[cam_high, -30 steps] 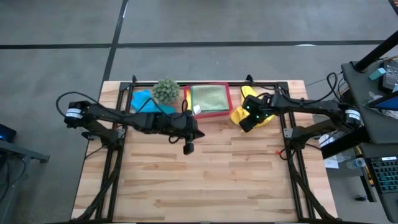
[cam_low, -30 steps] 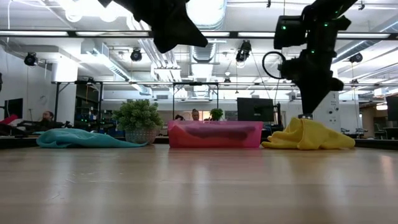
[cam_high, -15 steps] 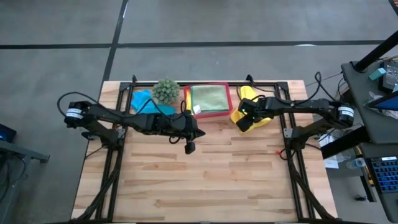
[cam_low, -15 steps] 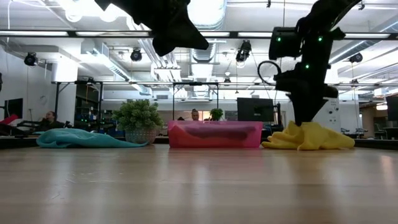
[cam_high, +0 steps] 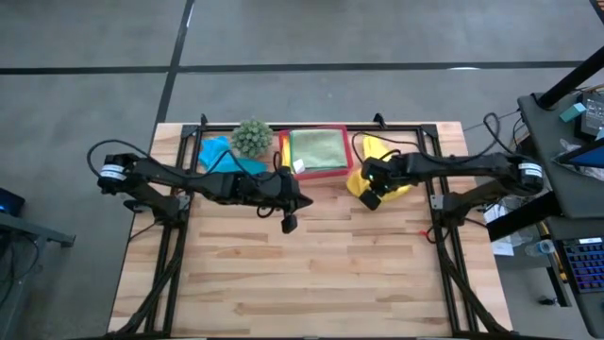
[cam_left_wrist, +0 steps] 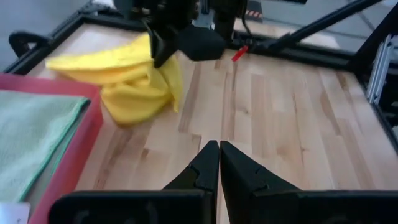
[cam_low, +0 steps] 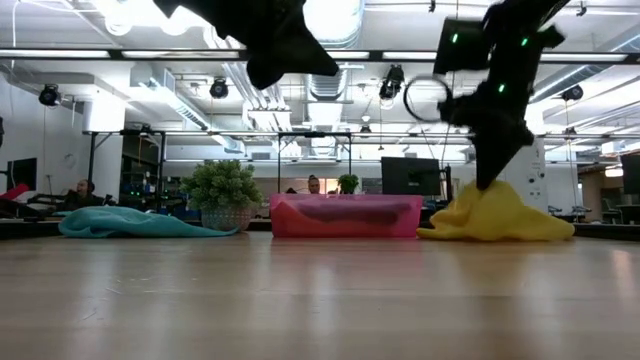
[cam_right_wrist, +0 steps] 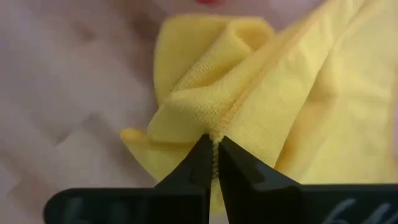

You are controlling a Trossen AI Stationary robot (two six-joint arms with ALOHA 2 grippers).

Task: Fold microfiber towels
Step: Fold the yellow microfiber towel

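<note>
The right gripper point(cam_right_wrist: 214, 163) is pinching a hemmed edge of the crumpled yellow towel point(cam_high: 363, 162), its fingers closed tight on the fabric, just beside the pink tray point(cam_high: 316, 171). The left gripper point(cam_left_wrist: 219, 163) is hanging over bare wood near the tray's front, fingers pressed together, holding nothing.
</note>
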